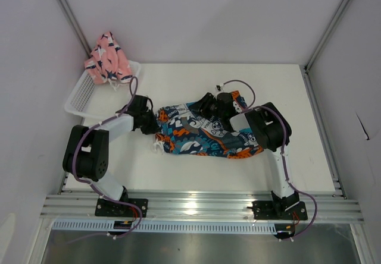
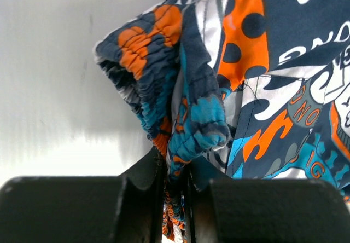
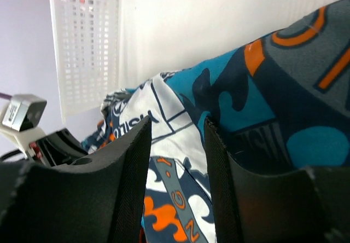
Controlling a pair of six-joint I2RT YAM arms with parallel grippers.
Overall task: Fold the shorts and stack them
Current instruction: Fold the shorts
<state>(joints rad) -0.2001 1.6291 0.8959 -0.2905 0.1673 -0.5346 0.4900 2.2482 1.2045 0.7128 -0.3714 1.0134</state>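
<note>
The printed shorts (image 1: 202,134), blue, orange, white and grey, lie crumpled across the middle of the table. My left gripper (image 1: 155,120) is at their left end, shut on the elastic waistband (image 2: 188,128), which bunches up between the fingers (image 2: 136,194). My right gripper (image 1: 207,105) is over the upper right part of the same shorts. Its jaws are apart, and printed fabric (image 3: 180,199) shows in the gap between them. The pink shorts (image 1: 108,59) with navy-and-white shapes sit bunched on the far end of the white mesh basket (image 1: 82,94) at the back left.
The basket's mesh wall (image 3: 85,51) shows in the right wrist view behind the shorts, with part of the left arm (image 3: 22,114) at the left edge. White walls enclose the table on three sides. A metal rail (image 1: 196,204) runs along the near edge.
</note>
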